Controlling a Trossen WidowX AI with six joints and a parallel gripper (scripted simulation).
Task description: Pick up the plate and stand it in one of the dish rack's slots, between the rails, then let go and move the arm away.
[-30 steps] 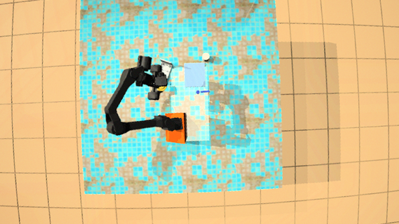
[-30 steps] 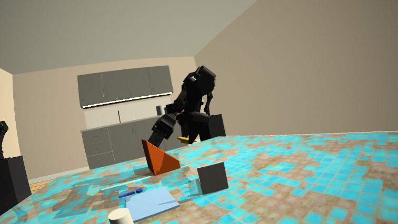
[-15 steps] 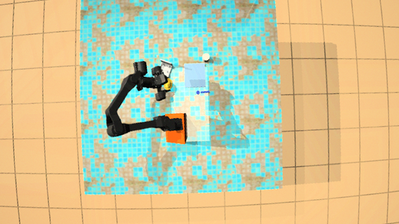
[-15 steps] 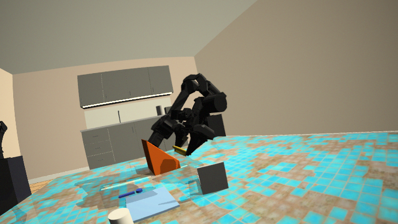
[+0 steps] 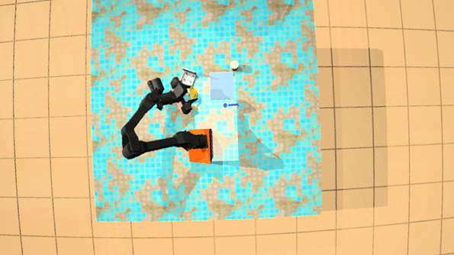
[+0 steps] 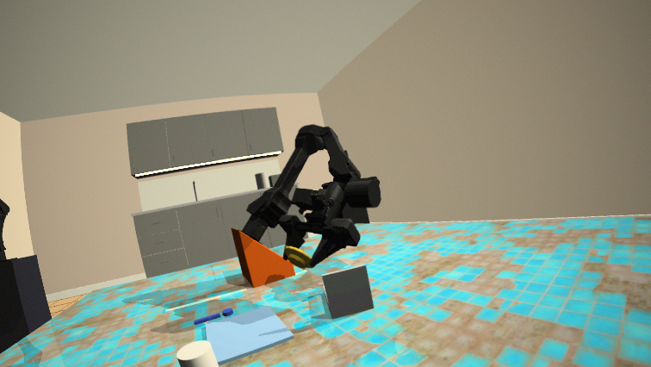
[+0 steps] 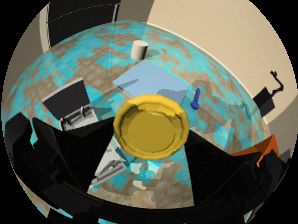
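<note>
Gripper (image 6: 314, 256), black and parallel-jawed, clamped on the round yellow plate (image 7: 152, 127), which hangs above the tiled table top (image 6: 478, 291). Dark grey box-shaped dish rack (image 6: 347, 290) stands just below and beside the fingers (image 6: 328, 248); its rails show only faintly in the wrist view. Beyond the plate lie a pale blue flat sheet (image 7: 148, 80), a small blue pen-like object (image 7: 196, 99), and a white cylinder (image 7: 139, 50).

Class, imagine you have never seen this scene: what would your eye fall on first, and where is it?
First, the round yellow plate, clamped in the black arm's claw and held tilted above the turquoise-and-brown mosaic table top. Next, the bright orange wedge-shaped block at the arm's base. The dark grey box-like dish rack stands just in front of the plate.
</note>
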